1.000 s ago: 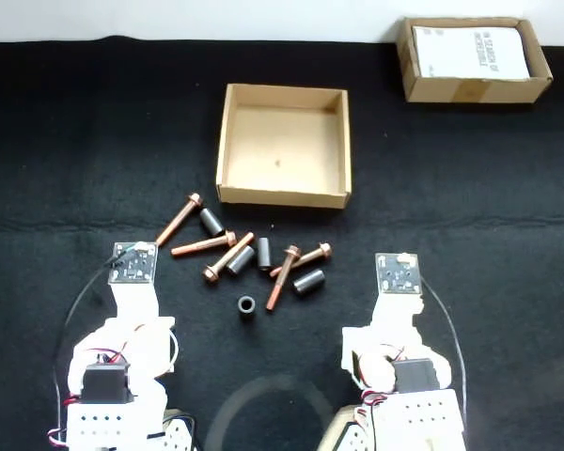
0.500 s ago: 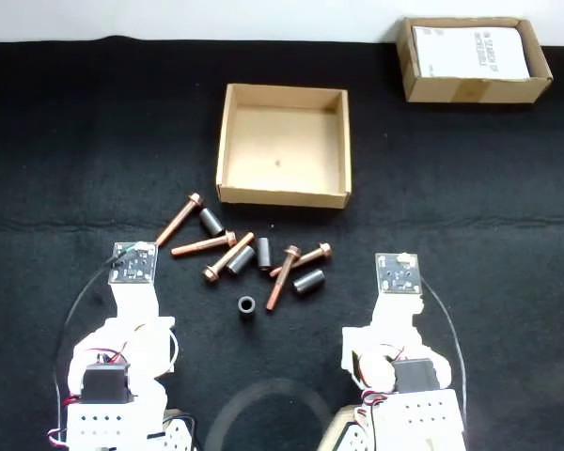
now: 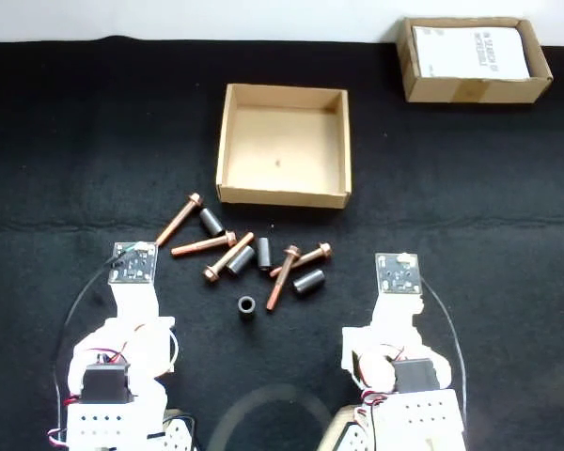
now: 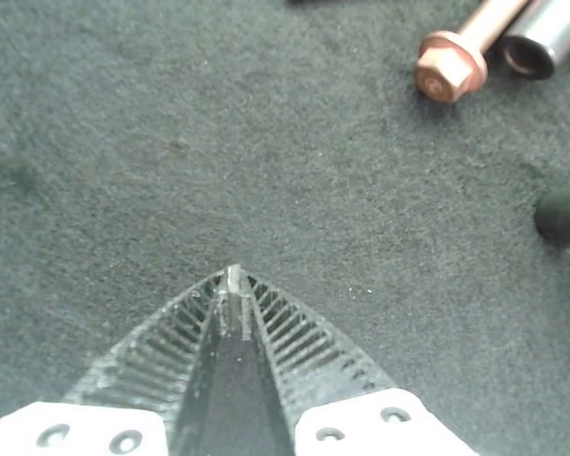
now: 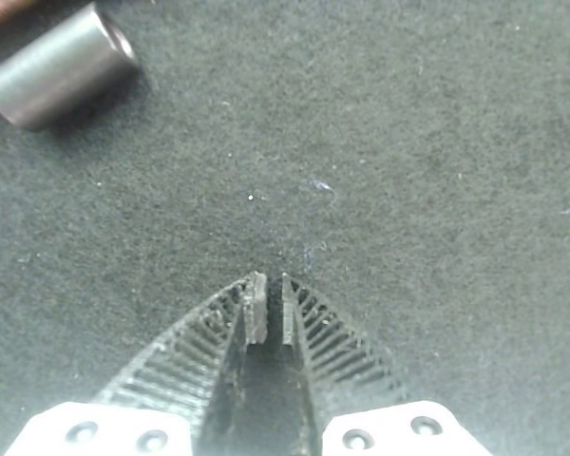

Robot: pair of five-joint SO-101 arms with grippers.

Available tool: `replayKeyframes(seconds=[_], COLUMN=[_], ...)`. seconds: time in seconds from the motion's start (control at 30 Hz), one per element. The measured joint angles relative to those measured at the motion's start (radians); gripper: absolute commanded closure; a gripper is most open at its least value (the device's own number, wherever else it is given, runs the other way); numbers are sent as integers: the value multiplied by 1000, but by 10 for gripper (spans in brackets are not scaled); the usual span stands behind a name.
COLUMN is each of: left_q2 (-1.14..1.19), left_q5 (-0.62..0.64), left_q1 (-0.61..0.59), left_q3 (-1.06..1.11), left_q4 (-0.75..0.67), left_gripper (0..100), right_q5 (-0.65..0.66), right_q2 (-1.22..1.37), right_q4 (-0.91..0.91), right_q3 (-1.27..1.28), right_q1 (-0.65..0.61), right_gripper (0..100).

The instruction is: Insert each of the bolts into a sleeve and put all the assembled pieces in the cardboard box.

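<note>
Several copper bolts (image 3: 228, 256) and grey sleeves (image 3: 308, 281) lie scattered on the black cloth just in front of the open cardboard box (image 3: 233, 141), which holds nothing. One sleeve (image 3: 247, 306) stands on end nearest the arms. My left gripper (image 4: 233, 278) is shut and holds nothing, low over bare cloth, with a bolt head (image 4: 449, 74) and a sleeve end (image 4: 540, 46) ahead of it. My right gripper (image 5: 274, 283) is shut and holds nothing, with a lying sleeve (image 5: 57, 66) a short way ahead. The left arm (image 3: 133, 264) and right arm (image 3: 398, 273) flank the pile.
A second cardboard box (image 3: 536, 86) with a printed sheet inside stands at the far right corner. Black cloth covers the whole table, with open room to the left and right of the pile.
</note>
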Motion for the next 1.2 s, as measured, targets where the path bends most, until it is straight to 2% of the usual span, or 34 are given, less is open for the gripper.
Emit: replayKeyframes(seconds=[0.3, 0.7, 0.83, 1.0, 1.2], left_q2=[-3, -3, 14, 215, 560], left_q5=[0, -2, -2, -2, -3], left_q1=[0, 8, 8, 8, 8], left_q3=[-54, -420, -549, -744, -991], left_q4=[0, 6, 91, 230, 318], left_gripper=[991, 991, 990, 990, 990], right_q5=[0, 0, 0, 0, 0], right_q2=[0, 0, 0, 0, 0], right_q4=[0, 0, 0, 0, 0], right_q3=[0, 0, 0, 0, 0], right_q1=[0, 0, 0, 0, 0], right_gripper=[982, 982, 982, 982, 982])
